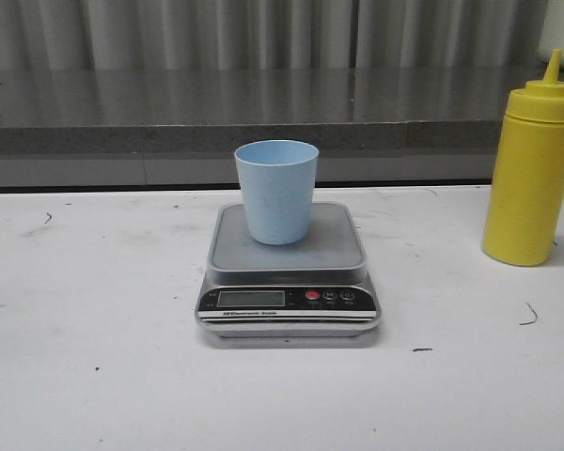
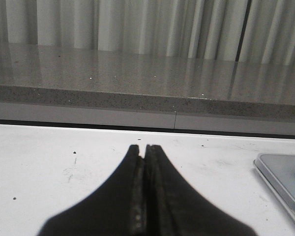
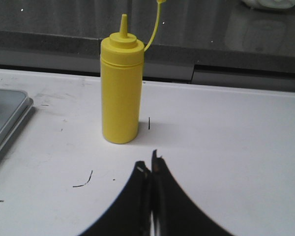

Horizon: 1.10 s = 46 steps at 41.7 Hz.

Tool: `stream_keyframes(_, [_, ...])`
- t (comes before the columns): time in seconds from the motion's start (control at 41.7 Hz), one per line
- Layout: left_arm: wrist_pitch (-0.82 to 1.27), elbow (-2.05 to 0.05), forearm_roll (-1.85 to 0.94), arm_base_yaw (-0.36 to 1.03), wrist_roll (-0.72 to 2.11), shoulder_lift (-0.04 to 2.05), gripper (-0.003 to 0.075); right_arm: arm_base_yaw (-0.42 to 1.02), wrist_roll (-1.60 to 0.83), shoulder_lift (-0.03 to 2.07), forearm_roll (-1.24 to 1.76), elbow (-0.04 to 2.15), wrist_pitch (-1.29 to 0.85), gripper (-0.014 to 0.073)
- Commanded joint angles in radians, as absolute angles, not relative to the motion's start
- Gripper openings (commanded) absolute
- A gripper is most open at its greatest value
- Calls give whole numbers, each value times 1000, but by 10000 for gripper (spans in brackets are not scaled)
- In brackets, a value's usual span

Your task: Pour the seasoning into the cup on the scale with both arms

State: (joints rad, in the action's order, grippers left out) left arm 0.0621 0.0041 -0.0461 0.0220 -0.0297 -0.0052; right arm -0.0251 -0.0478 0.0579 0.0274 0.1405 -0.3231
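Yellow squeeze bottle (image 3: 120, 88) upright, right of the scale (image 1: 289, 272), well apart. Right gripper (image 3: 151, 167) closed, empty, bottle just ahead: nearer arm. Left gripper (image 2: 142, 147) closed, empty. Blue cup (image 1: 276, 191) on the scale's platform.

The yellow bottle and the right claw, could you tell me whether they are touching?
Apart. The right wrist view shows bare white table between the shut right claw and the upright yellow bottle.
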Motion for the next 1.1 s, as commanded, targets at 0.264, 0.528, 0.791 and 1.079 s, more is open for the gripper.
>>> stream_keyframes(0.264, [-24, 30, -54, 21, -31, -21, -20, -36, -56, -28, 26, -21, -27, -118])
stream_keyframes(0.528, [-24, 30, -54, 21, -31, -21, -20, -36, -56, -26, 26, -21, -27, -118])
stream_keyframes(0.791, [-24, 30, -54, 21, -31, -21, -20, -35, 27, -27, 31, -21, 0, -118])
stream_keyframes(1.079, [-24, 30, -54, 21, -31, -21, -20, -35, 51, -27, -13, -21, 18, -118])
